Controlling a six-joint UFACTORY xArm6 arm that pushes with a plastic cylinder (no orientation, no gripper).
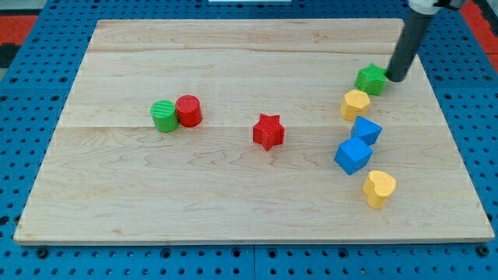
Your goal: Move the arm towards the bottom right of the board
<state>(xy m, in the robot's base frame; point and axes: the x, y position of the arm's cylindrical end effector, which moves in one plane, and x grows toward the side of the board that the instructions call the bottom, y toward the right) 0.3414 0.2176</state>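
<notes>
No brand, label or writing can be read anywhere in the camera view. The table (233, 47) is a pale wooden board of joined planks lying on a blue pegboard surface (31, 85).

My tip (394, 78) stands near the view's top right, at the end of the dark rod that comes down from the upper edge. It sits just beside the right side of the green block (372, 78), a star-shaped piece; whether the two actually touch cannot be told. The tool is a plain rod with nothing to open or shut, and it holds nothing.

Below the green block, a column of pieces runs toward the view's bottom right: a yellow block (355, 103) of hexagonal shape, then a blue block (366, 130), then a blue cube (352, 155) touching it, then a yellow heart-shaped block (379, 188).

Near the middle lies a red star (268, 131), apart from the rest. On the view's left, a green cylinder (163, 116) and a red cylinder (188, 110) stand side by side, touching.

The board's bottom right corner lies well below my tip, beyond the yellow heart.
</notes>
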